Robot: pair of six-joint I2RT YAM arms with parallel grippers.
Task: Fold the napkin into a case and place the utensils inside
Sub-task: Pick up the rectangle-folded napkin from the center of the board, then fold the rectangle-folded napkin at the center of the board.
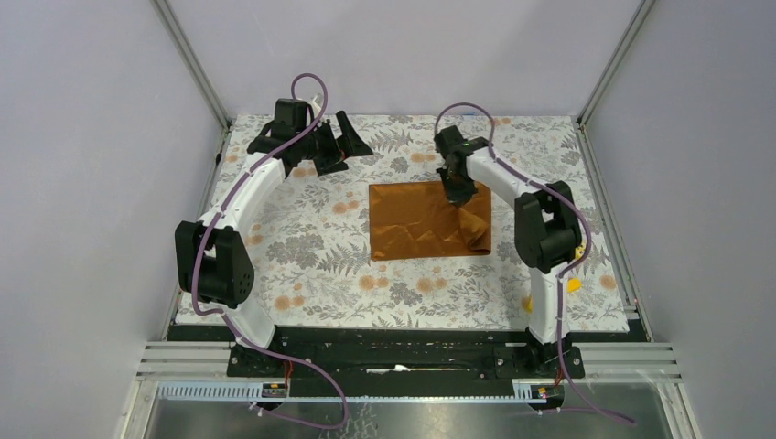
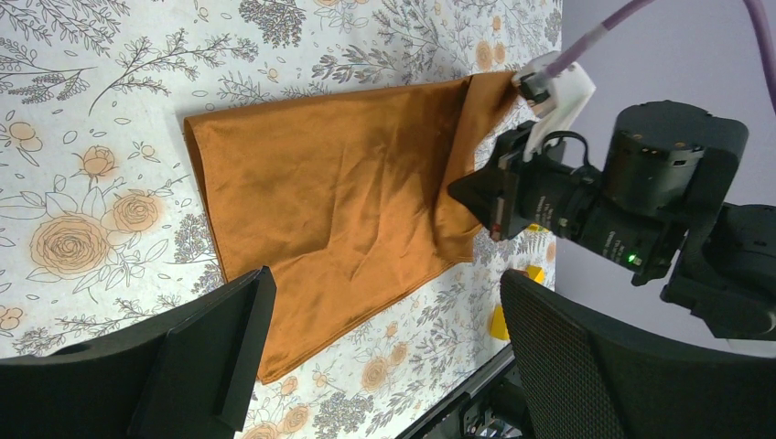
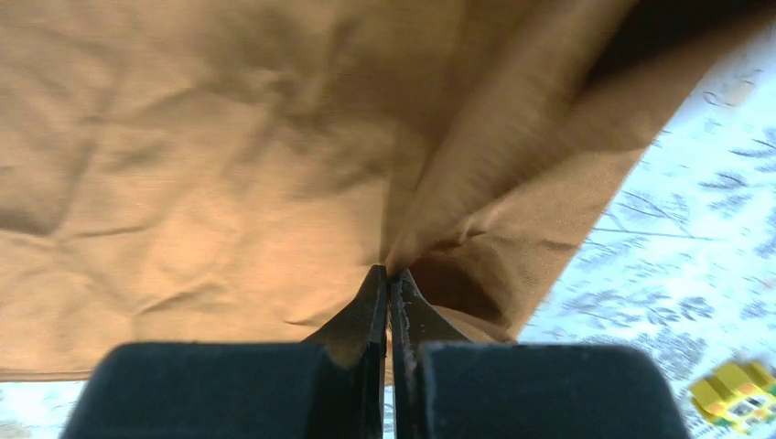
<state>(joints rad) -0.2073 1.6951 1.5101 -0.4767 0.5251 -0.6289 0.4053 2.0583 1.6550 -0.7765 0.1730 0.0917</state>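
The rust-orange napkin (image 1: pixel 416 224) (image 2: pixel 339 192) (image 3: pixel 210 165) lies as a broad rectangle in the middle of the floral tablecloth. Its right part is drawn up into a loose fold. My right gripper (image 1: pixel 455 189) (image 2: pixel 476 194) (image 3: pixel 389 274) is shut on that raised fold near the napkin's far right corner, the cloth pinched between the fingertips. My left gripper (image 1: pixel 343 146) (image 2: pixel 384 366) hangs open at the back left, clear of the napkin, with nothing between its fingers (image 2: pixel 210 357). The utensils are out of view, and no case shape shows.
Small yellow blocks (image 1: pixel 573 284) (image 2: pixel 501 322) (image 3: pixel 732 389) lie on the tablecloth (image 1: pixel 302 238) near the right arm's base. A metal frame rail (image 1: pixel 412 352) runs along the near edge, and grey walls close in the sides and back.
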